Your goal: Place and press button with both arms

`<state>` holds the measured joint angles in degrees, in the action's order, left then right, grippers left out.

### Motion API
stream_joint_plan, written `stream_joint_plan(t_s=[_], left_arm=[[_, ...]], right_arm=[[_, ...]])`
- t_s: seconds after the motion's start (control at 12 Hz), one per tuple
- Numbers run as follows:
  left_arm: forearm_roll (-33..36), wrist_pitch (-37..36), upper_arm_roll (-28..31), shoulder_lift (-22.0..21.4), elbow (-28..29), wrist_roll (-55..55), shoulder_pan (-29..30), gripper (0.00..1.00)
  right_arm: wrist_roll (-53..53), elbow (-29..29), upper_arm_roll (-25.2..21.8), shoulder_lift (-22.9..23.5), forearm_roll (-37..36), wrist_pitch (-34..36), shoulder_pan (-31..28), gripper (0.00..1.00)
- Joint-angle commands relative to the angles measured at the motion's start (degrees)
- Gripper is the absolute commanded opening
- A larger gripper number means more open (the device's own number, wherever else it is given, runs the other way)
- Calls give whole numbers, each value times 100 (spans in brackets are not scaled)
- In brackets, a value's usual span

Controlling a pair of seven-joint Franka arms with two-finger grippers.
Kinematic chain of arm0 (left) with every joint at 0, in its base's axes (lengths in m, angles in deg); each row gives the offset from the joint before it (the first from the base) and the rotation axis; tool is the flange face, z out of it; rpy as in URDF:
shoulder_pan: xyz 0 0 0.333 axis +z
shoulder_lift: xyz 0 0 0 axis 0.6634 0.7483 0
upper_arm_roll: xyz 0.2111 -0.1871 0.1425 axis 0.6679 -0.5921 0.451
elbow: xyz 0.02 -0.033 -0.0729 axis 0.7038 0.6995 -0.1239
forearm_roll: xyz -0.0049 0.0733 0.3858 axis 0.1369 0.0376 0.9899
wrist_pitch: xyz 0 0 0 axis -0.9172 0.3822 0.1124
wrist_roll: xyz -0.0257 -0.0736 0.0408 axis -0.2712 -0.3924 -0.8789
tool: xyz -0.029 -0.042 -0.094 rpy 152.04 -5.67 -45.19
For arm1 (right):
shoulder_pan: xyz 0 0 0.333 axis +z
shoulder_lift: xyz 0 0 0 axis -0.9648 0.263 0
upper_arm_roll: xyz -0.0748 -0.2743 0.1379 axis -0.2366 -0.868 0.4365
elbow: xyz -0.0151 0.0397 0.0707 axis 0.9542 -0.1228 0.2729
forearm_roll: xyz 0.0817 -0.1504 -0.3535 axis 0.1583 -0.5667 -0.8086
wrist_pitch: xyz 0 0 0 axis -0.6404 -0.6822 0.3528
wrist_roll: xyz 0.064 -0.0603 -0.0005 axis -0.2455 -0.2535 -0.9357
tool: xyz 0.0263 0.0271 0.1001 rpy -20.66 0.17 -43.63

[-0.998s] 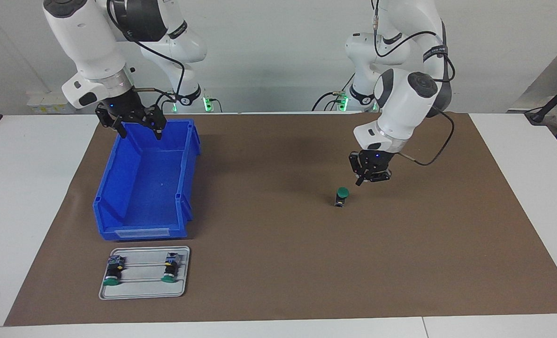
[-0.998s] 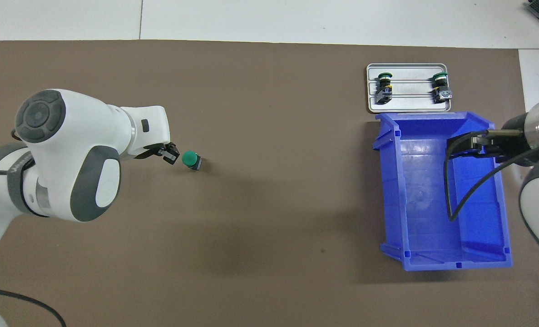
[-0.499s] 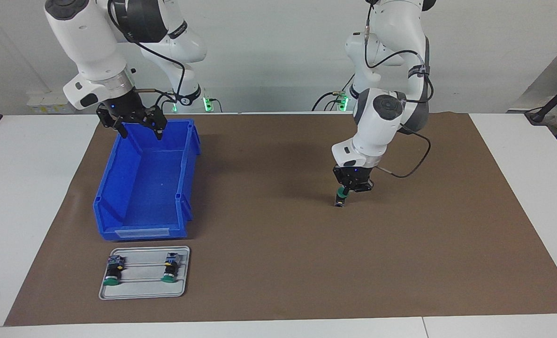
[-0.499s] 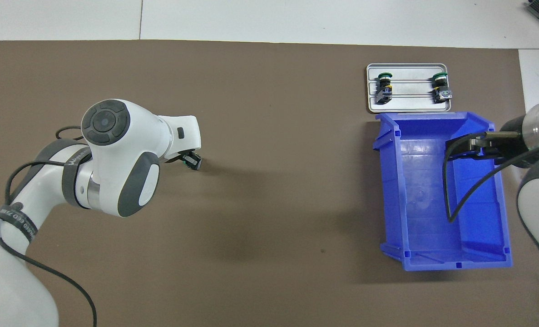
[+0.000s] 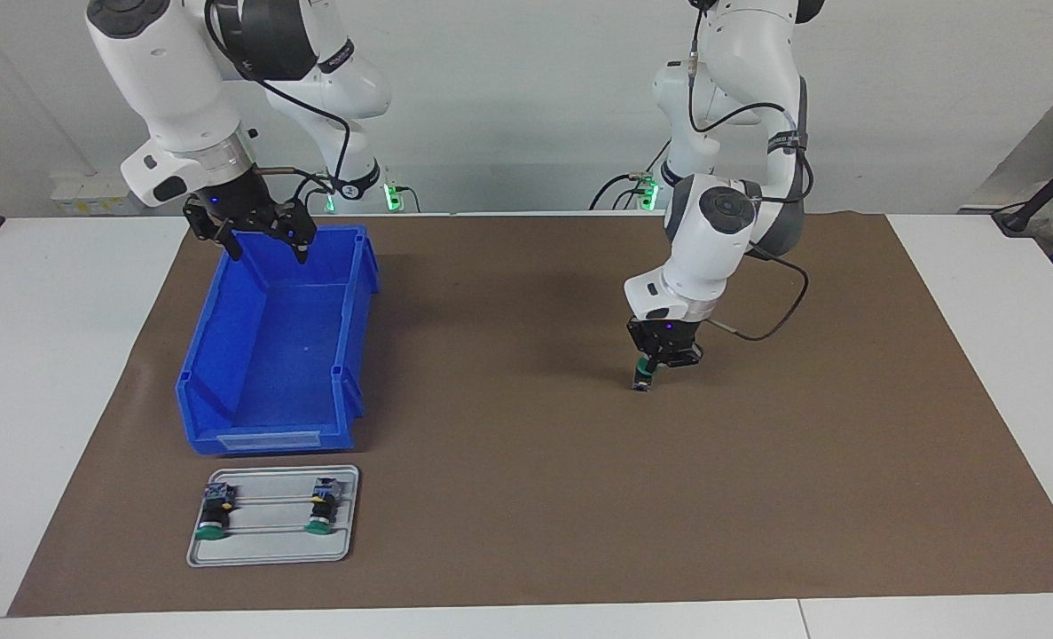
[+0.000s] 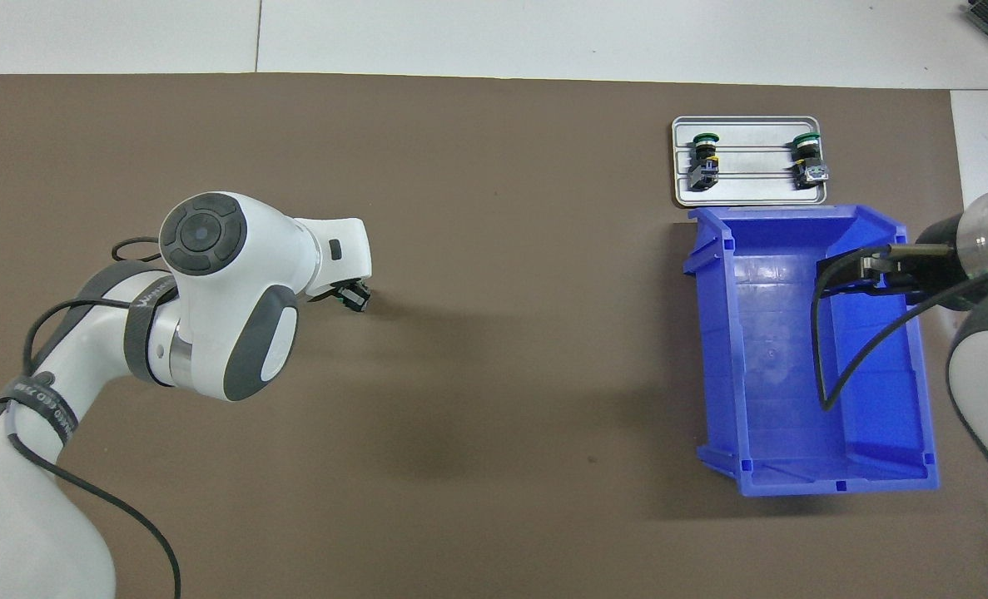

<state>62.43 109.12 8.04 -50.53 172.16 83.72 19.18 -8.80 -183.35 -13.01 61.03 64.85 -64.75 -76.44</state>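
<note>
Writing shows in only two places: a dark band around the left arm's forearm carries white lettering too small to read, and a pale label strip on the front of the open blue plastic bin [image 5: 278, 346] looks blank.

The left gripper [image 5: 649, 362] is down on the small green-capped push-button [image 5: 642, 380], which stands on the brown table mat [image 5: 526, 497] toward the left arm's end. Its fingertips are closed together on top of the green cap — only a sliver of green and the dark body below show. In the overhead view the white wrist covers nearly all of it, leaving a dark tip at its 3 o'clock edge.

The right gripper [image 5: 260, 238] waits over the bin's half farther from the robots, fingers spread apart and holding nothing.

At the bin's 6 o'clock in the facing view lies a grey metal tray [image 5: 269, 550] bearing two more green-capped buttons [image 5: 212, 515] — each on its side, details hard to make out.
</note>
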Motion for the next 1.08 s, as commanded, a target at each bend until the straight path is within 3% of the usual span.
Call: stream_joint_plan(t_s=[0.0,0.25,0.33,0.42,1.0], left_arm=[[114,-93,82,-210,54,-155,-100,0],[105,-727,135,-562,-140,-259,5,0],[105,-832,135,-659,-149,-330,162,21],[114,-1121,135,-755,-140,-296,338,97],[123,-2072,187,-1510,-280,-366,1726,100]], right_arm=[[-34,-180,37,-156,95,-43,-33,99],[-34,-180,37,-156,95,-43,-33,99],[-34,-180,37,-156,95,-43,-33,99],[-34,-180,37,-156,95,-43,-25,99],[-43,-180,37,-165,95,-43,-25,99]])
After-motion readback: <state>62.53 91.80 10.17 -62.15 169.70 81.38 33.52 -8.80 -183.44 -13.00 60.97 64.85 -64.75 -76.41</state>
